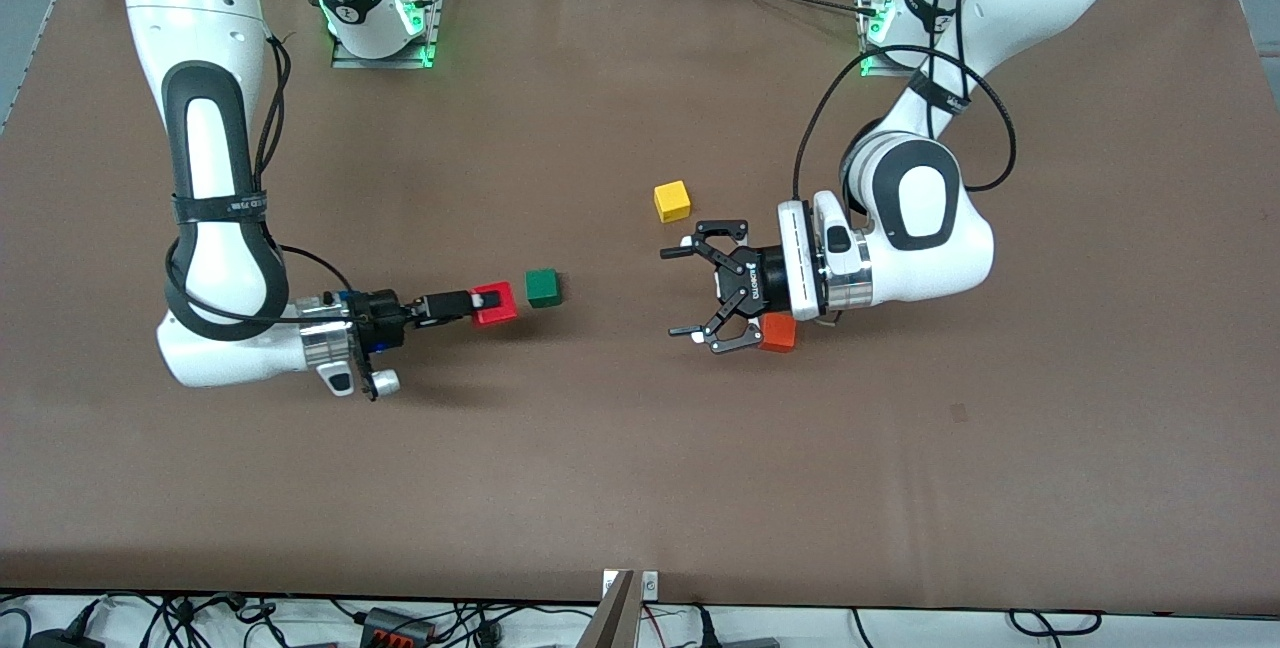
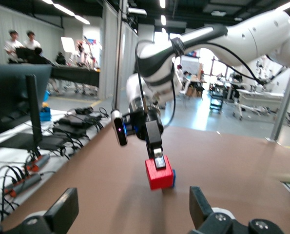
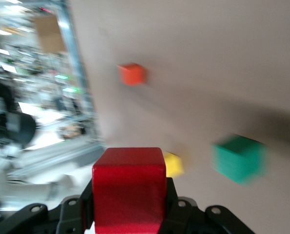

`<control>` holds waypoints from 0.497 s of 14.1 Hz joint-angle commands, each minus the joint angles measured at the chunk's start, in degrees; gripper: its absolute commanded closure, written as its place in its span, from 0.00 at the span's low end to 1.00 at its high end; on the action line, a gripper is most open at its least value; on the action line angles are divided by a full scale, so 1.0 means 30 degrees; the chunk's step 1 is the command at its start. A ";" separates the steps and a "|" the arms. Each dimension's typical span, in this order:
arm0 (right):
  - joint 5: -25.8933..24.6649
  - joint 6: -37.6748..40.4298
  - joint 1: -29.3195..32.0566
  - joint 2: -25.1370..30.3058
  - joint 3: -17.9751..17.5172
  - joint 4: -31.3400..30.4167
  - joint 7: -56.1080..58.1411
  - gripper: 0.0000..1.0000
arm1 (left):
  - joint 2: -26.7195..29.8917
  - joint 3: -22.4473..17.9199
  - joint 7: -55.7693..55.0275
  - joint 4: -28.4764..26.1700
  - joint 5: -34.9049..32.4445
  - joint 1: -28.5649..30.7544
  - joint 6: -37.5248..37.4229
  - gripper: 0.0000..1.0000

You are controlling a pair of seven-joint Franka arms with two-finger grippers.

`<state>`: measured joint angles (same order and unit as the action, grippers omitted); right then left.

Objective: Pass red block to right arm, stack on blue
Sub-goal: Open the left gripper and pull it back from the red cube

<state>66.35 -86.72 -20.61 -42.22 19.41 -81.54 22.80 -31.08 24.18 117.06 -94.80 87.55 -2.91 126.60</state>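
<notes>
Red block [image 1: 495, 305] gripped by the right claw [image 1: 478, 303].
It is held just beside the green cube [image 1: 542, 287]; the left claw [image 1: 690, 292] is spread wide.

We see the red block [image 1: 497, 306]: a small, plain bright-red cube, clamped between the closed fingers of the right gripper [image 1: 480, 302]. It sits level, well above the table, toward the right arm's end. The right arm [image 1: 215, 228] is white with black joint bands. It comes down from its base and its wrist lies almost flat, with the fingers pointing toward the table's middle. In the left wrist view the red cube [image 2: 159, 174] hangs square from the black fingers. Of the blue [image 2: 173, 179] we get only a deep-blue sliver at the red cube's lower edge, touching or just beside it; we can't tell which. The front view shows none of it.
</notes>
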 commanded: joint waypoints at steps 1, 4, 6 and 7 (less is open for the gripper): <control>-0.4084 -0.0096 -0.0218 0.0714 0.0616 -0.0037 -0.0304 1.00 | 0.0632 0.0116 -0.1631 -0.0276 -0.2250 0.0385 -0.0595 0.00; -0.8181 -0.0650 -0.0597 0.1004 0.1322 -0.0066 -0.0245 1.00 | 0.0984 0.0115 -0.3972 -0.0276 -0.5586 0.0765 -0.1150 0.00; -1.3041 -0.1616 -0.1125 0.2028 0.1440 -0.0445 -0.0391 1.00 | 0.1072 0.0115 -0.5118 -0.0247 -0.7756 0.1174 -0.1564 0.00; -1.4514 -0.1736 -0.1127 0.2467 0.1441 -0.0708 -0.0392 1.00 | 0.1246 0.0086 -0.5877 -0.0247 -0.8753 0.1205 -0.1941 0.00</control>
<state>30.29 -90.61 -22.20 -38.76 22.79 -81.42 22.68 -29.25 24.17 103.14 -94.72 66.17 -0.49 122.84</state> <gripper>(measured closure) 0.445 0.000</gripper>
